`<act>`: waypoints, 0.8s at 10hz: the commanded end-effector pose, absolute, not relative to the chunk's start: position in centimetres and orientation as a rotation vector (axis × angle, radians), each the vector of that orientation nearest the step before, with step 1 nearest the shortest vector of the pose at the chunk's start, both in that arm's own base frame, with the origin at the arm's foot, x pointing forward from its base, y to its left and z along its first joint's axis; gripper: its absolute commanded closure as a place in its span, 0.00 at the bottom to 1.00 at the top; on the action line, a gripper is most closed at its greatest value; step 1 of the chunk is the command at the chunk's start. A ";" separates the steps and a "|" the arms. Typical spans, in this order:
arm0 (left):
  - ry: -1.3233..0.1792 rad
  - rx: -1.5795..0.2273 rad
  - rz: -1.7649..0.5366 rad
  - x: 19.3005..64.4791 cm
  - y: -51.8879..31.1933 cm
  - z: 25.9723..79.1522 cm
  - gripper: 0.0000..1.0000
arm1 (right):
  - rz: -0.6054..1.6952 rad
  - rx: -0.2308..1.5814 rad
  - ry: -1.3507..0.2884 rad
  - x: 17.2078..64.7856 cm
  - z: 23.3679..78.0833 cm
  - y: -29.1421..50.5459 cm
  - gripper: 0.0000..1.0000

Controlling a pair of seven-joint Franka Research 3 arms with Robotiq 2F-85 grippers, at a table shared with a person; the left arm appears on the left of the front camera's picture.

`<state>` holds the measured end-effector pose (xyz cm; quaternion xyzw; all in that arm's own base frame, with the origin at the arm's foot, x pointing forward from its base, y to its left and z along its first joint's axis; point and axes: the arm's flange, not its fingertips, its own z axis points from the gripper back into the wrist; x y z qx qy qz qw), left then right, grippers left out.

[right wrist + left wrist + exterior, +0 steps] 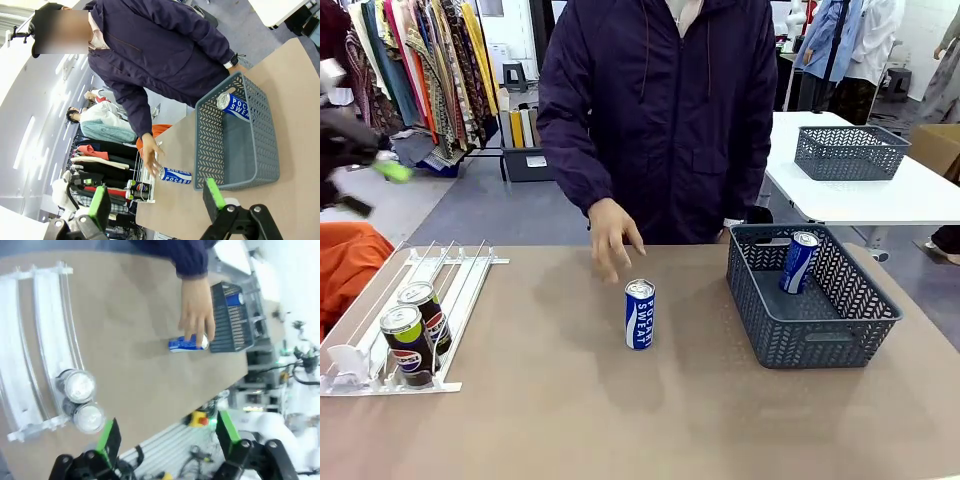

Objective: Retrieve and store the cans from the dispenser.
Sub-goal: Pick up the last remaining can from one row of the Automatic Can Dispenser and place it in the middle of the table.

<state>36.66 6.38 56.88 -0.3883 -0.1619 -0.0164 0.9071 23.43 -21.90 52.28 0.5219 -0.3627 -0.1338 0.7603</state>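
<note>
Two Pepsi cans [408,345] stood upright, one behind the other, at the stopper end of the dispenser [455,270] on the robot's left side of the bench [550,410]. The left end effector [168,434], fingers wide apart and empty, hung above them. Their silver tops faced it, so the left arm looked the nearer. The right end effector [156,196], likewise spread and empty, was well apart, over by the basket [207,145].

The person's hand [613,240] hovers just behind the upright can [639,314].
</note>
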 end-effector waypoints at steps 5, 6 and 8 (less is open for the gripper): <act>-0.389 -1.141 0.024 33.4 16.4 48.8 0.00 | -0.270 1.149 -0.824 23.7 52.5 -21.9 0.00; -0.389 -1.141 0.024 33.4 16.4 48.8 0.00 | -0.270 1.149 -0.824 23.7 52.5 -21.9 0.00; -0.389 -1.141 0.024 33.4 16.4 48.8 0.00 | -0.270 1.149 -0.824 23.7 52.5 -21.9 0.00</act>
